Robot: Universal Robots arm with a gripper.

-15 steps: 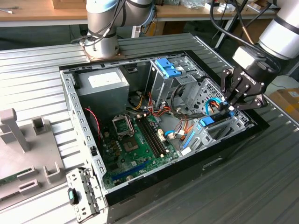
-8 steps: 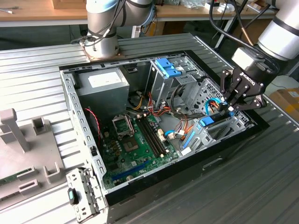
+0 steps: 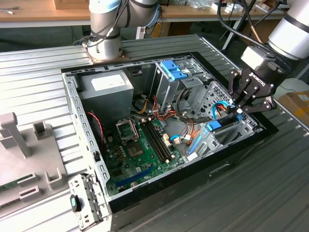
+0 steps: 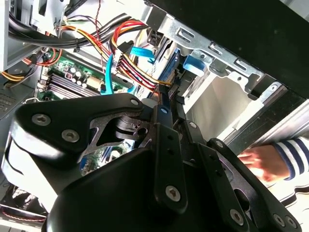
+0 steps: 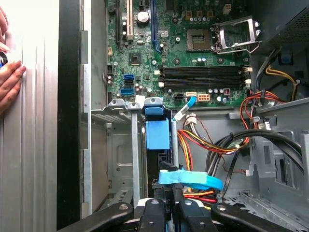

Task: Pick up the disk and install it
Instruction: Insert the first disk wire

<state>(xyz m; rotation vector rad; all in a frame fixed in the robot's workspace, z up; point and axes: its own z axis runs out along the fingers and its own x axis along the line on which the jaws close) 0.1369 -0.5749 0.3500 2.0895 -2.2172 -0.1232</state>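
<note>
In the exterior view, the motherboard (image 3: 140, 145) was seen at the left of the open case (image 3: 72, 111). At the right, the disk (image 3: 214, 126) was seated edgewise in the drive bay, the gripper (image 3: 239, 110) closed on it.

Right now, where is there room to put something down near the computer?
The ribbed grey table on the exterior view's right of the open computer case is bare. Inside, it's crowded: cables lie beside the green board, and the pincer sits over the metal drive cage.
</note>
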